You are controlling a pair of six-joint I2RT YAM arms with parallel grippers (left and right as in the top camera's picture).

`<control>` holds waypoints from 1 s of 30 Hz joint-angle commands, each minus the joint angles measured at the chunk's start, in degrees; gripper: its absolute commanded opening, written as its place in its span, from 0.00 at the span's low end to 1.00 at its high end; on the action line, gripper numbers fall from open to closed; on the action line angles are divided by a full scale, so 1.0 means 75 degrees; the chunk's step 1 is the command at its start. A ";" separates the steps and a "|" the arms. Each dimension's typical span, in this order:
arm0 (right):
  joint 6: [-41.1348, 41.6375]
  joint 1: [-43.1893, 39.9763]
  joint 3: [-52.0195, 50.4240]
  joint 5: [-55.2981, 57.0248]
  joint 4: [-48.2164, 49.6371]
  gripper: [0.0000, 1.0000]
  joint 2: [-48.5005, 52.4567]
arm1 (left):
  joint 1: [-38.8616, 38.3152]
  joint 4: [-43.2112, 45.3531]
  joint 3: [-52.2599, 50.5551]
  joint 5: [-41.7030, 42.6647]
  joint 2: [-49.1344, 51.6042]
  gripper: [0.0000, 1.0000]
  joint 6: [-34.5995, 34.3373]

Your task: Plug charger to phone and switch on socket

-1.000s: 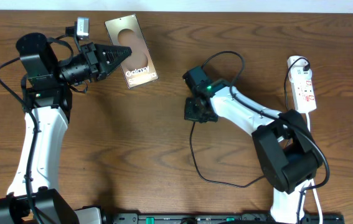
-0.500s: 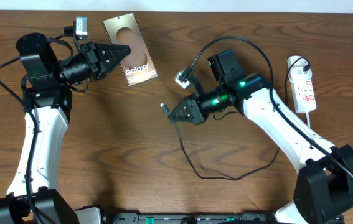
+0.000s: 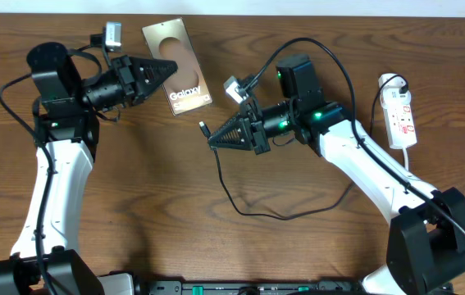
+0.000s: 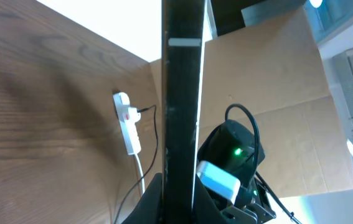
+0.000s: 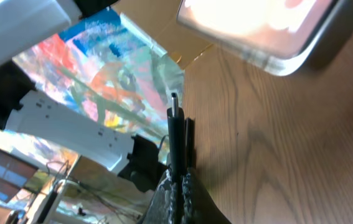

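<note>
Right hand [image 3: 216, 141] swung closer to the phone [image 3: 185, 88], pinching the charger [image 3: 203, 128]; left hand [image 3: 165, 67] clamps the phone's edge.

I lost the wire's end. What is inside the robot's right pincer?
The right pincer is shut on the thin black charger cable's small black plug, whose metal tip pokes out. The part squeezed inside is covered.

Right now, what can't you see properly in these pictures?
The port on the phone: too small in the overhead view. In the right wrist view the phone is blurred and cut off by the top edge.
The switch on the socket: too small in the overhead and left wrist views to tell whether it is on or off.
The phone screen: the left wrist view shows only its edge.
</note>
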 commanded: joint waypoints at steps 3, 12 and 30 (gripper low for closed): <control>0.1306 0.0163 0.0026 0.0510 0.0373 0.01 0.0038 | -0.0099 0.0093 0.0198 0.0245 -0.0128 0.07 -0.0038; 0.1472 0.0154 0.0026 0.0519 0.0679 0.01 0.0038 | -0.0099 0.0096 0.0198 0.0323 -0.0128 0.07 -0.0029; 0.1498 0.0079 0.0026 0.0216 0.0860 0.01 0.0038 | -0.0099 0.0443 0.0198 0.0329 -0.0128 0.07 0.0114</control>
